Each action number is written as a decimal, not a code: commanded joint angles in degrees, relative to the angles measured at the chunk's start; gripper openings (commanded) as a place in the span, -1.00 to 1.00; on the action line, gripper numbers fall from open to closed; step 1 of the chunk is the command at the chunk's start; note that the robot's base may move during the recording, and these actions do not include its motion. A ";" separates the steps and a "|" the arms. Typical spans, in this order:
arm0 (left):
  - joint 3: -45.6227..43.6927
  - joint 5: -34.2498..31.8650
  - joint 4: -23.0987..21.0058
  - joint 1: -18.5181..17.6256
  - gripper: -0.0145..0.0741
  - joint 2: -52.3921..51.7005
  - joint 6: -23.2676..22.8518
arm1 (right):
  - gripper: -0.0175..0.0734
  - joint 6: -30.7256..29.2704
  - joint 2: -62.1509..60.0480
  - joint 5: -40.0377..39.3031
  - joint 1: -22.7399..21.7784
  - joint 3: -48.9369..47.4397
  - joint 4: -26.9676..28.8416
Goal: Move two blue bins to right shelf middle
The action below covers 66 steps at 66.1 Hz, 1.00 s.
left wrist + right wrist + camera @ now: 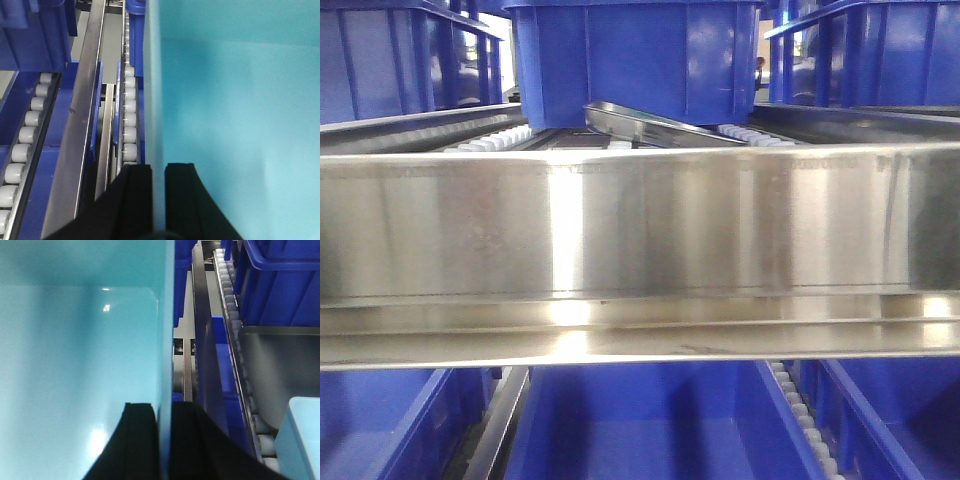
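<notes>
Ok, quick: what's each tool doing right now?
Left tool: closed on the aqua bin wall.
Right tool: closed on the aqua bin's opposite wall.

Front view: steel shelf beam spans the middle, hiding whatever lies behind; deep-blue bin cut off at 12 o'clock. Left wrist: pale aqua bin runs off at 12, 3 and 6 o'clock; left gripper cropped at 6. Right wrist: right gripper cropped at 6; second pale bin, only a corner at 5 o'clock
</notes>
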 commanded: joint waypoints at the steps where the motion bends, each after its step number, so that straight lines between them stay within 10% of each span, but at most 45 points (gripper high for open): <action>1: -0.93 -2.15 0.64 -0.50 -0.92 -0.80 -0.13 | -0.96 -0.23 -0.60 -2.50 0.00 -0.69 -2.64; 66: -0.82 -4.17 0.64 -0.50 -0.92 0.63 -0.13 | -0.96 -0.23 -0.60 -3.00 0.00 -0.69 -2.64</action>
